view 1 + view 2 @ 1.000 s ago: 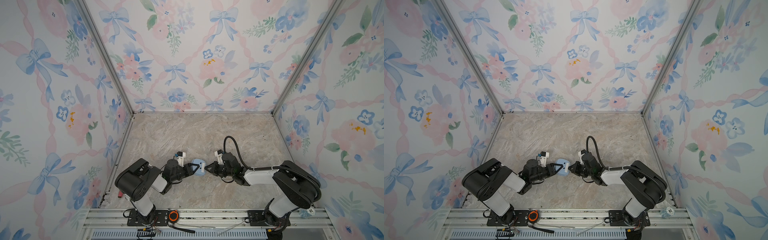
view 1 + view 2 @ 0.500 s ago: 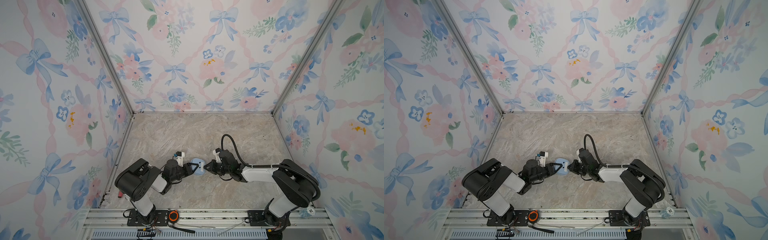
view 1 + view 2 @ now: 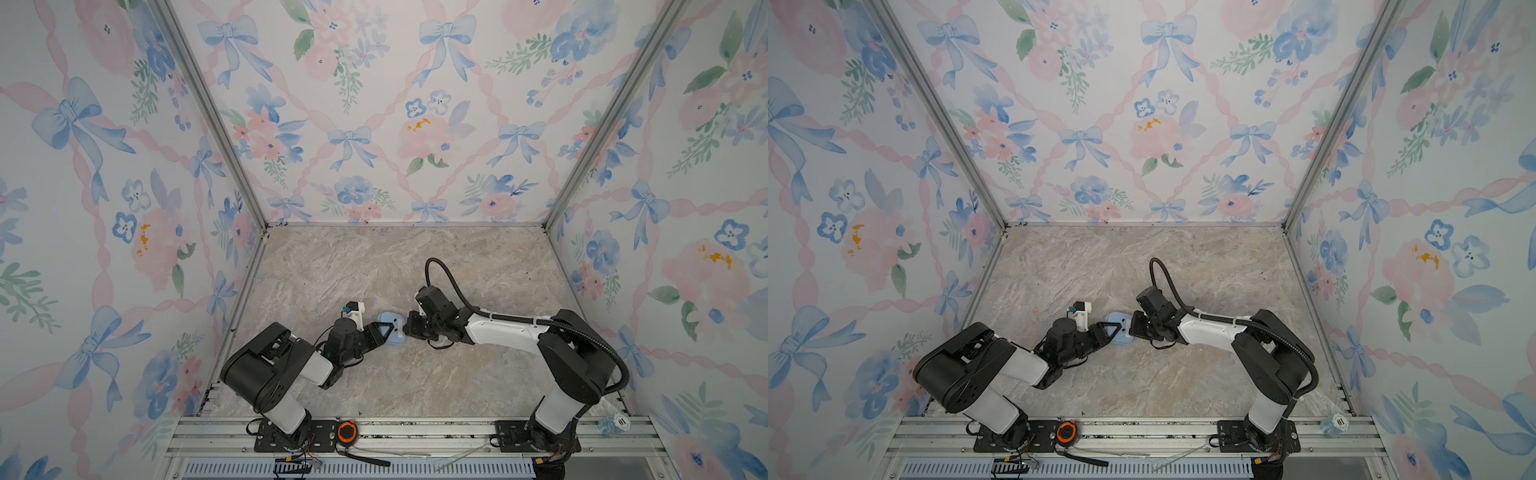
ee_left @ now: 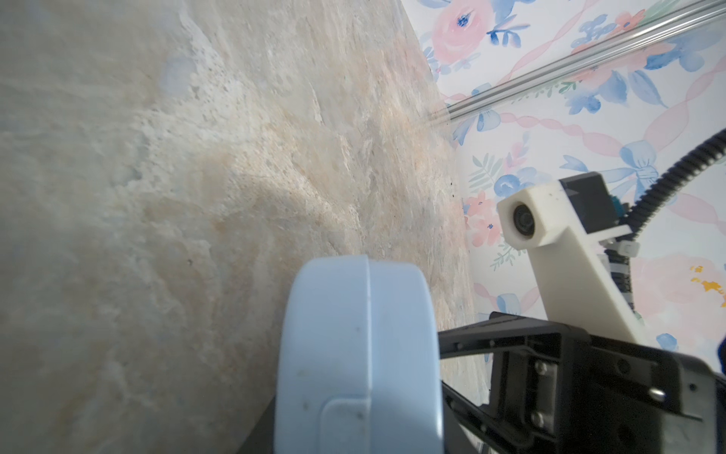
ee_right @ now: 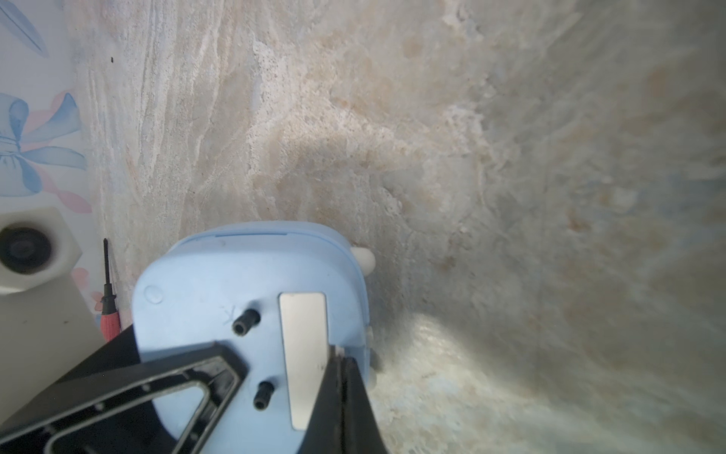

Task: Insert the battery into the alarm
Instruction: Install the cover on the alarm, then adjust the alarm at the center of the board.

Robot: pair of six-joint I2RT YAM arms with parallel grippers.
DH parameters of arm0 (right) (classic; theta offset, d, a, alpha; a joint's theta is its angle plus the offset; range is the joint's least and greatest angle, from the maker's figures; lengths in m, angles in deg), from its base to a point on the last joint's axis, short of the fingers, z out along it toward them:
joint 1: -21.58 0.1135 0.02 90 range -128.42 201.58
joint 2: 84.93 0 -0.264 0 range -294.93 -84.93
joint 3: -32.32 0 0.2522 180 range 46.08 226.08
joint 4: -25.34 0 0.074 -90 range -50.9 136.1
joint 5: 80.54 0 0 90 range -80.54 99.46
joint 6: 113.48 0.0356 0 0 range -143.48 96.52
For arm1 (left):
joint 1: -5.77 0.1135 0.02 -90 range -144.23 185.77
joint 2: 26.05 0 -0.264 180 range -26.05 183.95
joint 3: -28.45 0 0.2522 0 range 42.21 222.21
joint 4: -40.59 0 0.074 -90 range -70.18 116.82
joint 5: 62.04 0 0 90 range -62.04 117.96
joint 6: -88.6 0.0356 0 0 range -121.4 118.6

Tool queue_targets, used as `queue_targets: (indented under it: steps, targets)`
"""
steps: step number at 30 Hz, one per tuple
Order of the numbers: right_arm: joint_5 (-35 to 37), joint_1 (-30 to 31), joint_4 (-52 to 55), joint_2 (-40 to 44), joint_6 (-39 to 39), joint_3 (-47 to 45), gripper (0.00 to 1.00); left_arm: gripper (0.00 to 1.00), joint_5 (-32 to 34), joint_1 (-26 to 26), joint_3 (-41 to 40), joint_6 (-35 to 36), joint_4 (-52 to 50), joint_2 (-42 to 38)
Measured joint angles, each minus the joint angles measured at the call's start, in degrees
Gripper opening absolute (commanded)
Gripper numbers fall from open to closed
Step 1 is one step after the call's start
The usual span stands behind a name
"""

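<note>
— Where was the alarm [image 3: 392, 328] when we looked?

— Near the front middle of the tabletop [image 3: 374, 270], held roughly flat, its blue back facing up. We had it pinched face-to-back in the left gripper [image 3: 380, 332], whose jaws had closed only as far as the clock's body allowed.

— And the battery?

— We couldn't see it in any view. A white cover panel [image 5: 304, 346] sat on the alarm's back, so we judged the battery might lie beneath it, but we couldn't tell.

— The right gripper [image 5: 340, 361]?

— Its jaws were pressed fully together with nothing between them. The tips touched that panel's edge, near the left gripper's finger on the same face.

— What worried us from there?

— The closed tips could skid off the smooth panel. They could also push hard enough to swing the alarm in the left grip, since we seemed to hold it toward one side. A skewed cover might jam rather than seat.
</note>
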Motion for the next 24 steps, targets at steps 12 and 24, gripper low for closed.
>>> queue_targets:
  steps: [12,24]
  targets:
    - [0.96,1.55,4.13,5.60,-3.98,-1.66,0.47,0.00,5.73,-0.04,4.11,0.20,-21.88,-10.49]
    - [32.35,28.46,-0.61,11.06,-39.93,-7.69,0.93,0.00,-6.01,7.10,11.17,-9.55,-40.48,-13.20]
